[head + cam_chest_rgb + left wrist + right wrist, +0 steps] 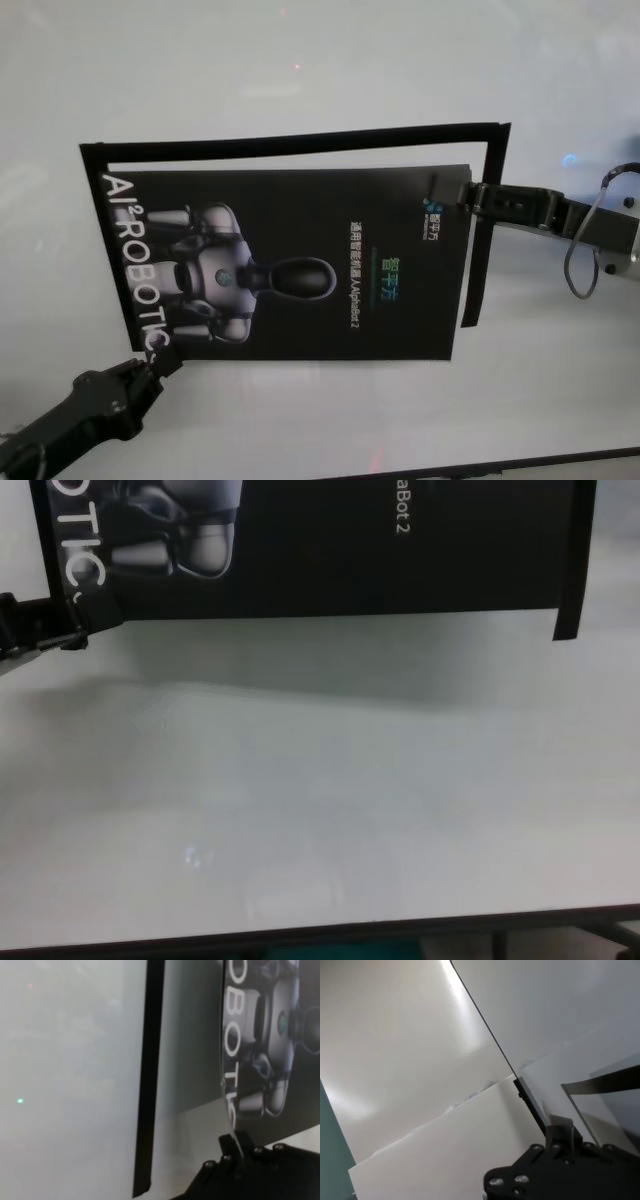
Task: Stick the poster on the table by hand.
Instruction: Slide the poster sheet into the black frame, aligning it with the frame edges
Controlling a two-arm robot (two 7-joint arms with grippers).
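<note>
A: Between the two grippers, over the table [300,60]: poster [300,265], held by opposite corners. Left gripper [150,368] is pinched shut on the near corner by the white lettering; right gripper [462,192] is clamped on the far corner, by the small logo.

B: Flat yet?

A: Doesn't look it. Chest view shows a shadow under the near edge, so I judge that edge is lifted off the top. Left wrist view agrees: sheet edge rises away from the fingers [235,1147].

B: Black strips?

A: Taped outline [300,143] runs behind and beside the poster, just past the right gripper's tips. Sheet sits roughly inside it, approx. aligned.

B: Progress?

A: Positioning mostly done, est. Left to do: lower, press flat, let go both corners. Nothing stuck down as far as visible.
</note>
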